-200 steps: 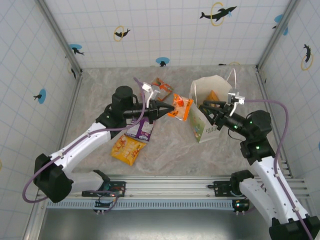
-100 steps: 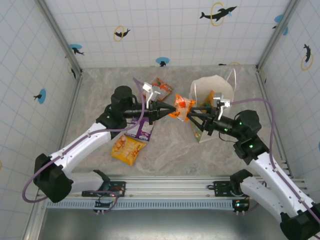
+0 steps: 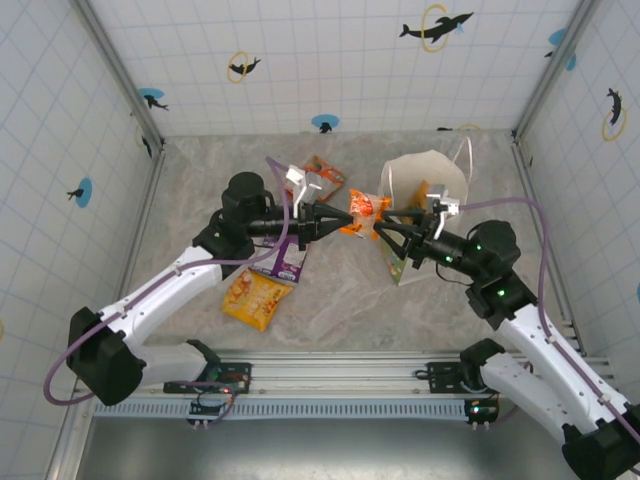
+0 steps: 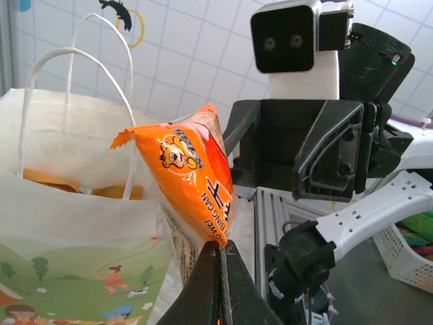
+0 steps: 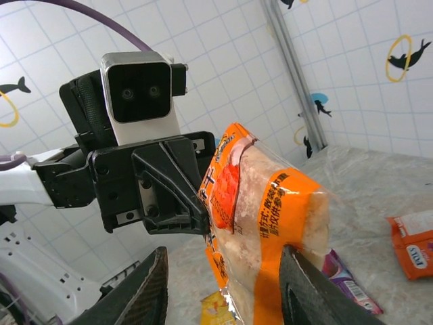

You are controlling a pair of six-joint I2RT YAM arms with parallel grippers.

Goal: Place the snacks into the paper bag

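— Where's the snack?
— My left claw (image 4: 220, 252) is pinched tight on an edge of the shiny orange-and-white crinkly snack packet (image 4: 193, 179), aloft just beside the tall cream-white paper bag (image 4: 67, 169).
— And your right claw (image 5: 223, 256)?
— Spread apart, fingers (image 5: 154, 284) either side of that packet, not clamped.

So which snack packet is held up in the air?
The orange-white packet, pinched by the left gripper; the purple packet and the yellow-orange packet lie flat on the table.
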